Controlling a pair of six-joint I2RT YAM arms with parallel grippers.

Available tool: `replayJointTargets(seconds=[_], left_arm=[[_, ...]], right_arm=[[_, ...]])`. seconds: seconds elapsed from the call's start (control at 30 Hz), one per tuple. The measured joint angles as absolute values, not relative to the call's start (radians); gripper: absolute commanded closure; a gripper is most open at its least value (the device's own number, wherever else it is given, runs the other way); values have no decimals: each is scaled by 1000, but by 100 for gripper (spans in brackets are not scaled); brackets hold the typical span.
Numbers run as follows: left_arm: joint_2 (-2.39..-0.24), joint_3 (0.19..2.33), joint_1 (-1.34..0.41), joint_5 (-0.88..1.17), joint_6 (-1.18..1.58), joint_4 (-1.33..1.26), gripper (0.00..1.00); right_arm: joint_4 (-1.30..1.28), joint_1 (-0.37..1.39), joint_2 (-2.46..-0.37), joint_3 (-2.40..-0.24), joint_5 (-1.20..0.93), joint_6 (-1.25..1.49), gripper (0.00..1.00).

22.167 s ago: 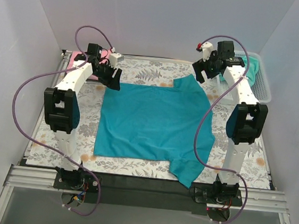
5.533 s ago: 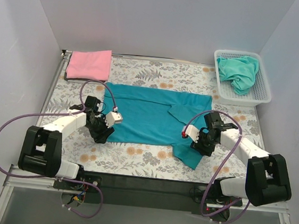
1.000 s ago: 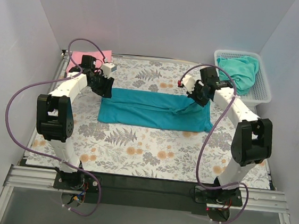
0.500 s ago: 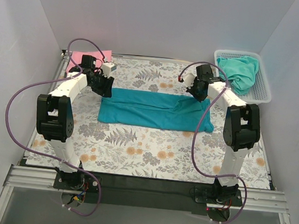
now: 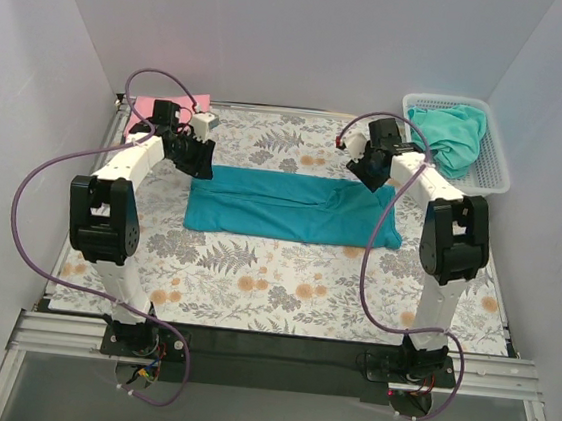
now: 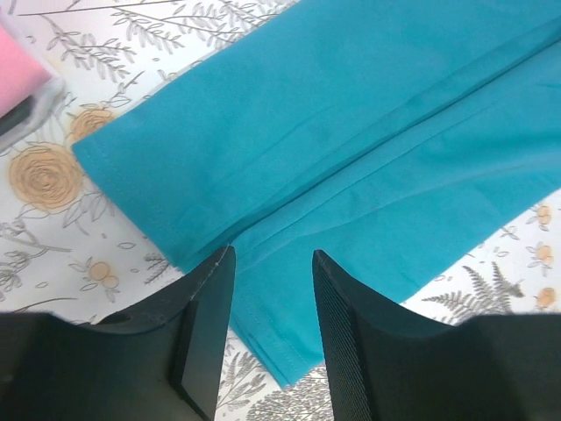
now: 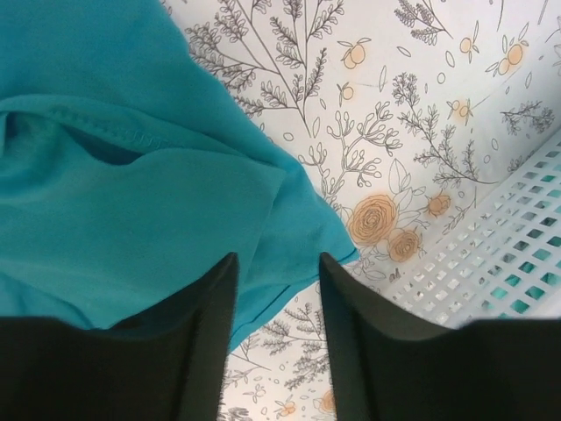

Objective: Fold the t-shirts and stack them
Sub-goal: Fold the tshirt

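The deep teal-blue t-shirt (image 5: 291, 207) lies folded into a long band across the middle of the floral table covering. My left gripper (image 5: 202, 159) is open above the band's far left corner, which shows in the left wrist view (image 6: 351, 140). My right gripper (image 5: 365, 169) is open above its far right end, where the cloth is rumpled (image 7: 114, 202). The pink t-shirt (image 5: 161, 109) lies folded at the far left, mostly behind my left arm. The paler aqua-green t-shirt (image 5: 452, 131) is bunched in the basket.
A white mesh basket (image 5: 491, 177) stands at the far right corner; its wall shows in the right wrist view (image 7: 491, 263). White walls close in three sides. Purple cables loop off both arms.
Over the last second my right gripper has come down over the shirt's right end toward the far side. The left gripper has barely moved. The shirt lies as before.
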State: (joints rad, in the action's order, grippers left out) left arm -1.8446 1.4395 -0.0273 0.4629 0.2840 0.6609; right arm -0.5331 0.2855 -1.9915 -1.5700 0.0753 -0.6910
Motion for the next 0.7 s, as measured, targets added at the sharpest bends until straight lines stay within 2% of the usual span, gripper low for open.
replayJointTargets(seconds=[0.07,0.17,0.33,0.53,0.7], left_arm=[[-1844,1441,-28,493,293,666,63],[-1845,1441,-41,540,318,676,66],[-1845,1441,-114,616,406,669,67],[-1870,1441,-142,650,495,651,67],[-1874,1437,-133,633,517,646,67]], right_arm=[[-549,286,-1960,-1555,52,-680,74],[-586,285,-1891,-1527,-31,-657,85],[-654,289,-1845,-1532,-245,-615,97],[-688,321,-1967,-1586,-377,-566,98],[-705,330,-2069,-1604,-420,-532,95]])
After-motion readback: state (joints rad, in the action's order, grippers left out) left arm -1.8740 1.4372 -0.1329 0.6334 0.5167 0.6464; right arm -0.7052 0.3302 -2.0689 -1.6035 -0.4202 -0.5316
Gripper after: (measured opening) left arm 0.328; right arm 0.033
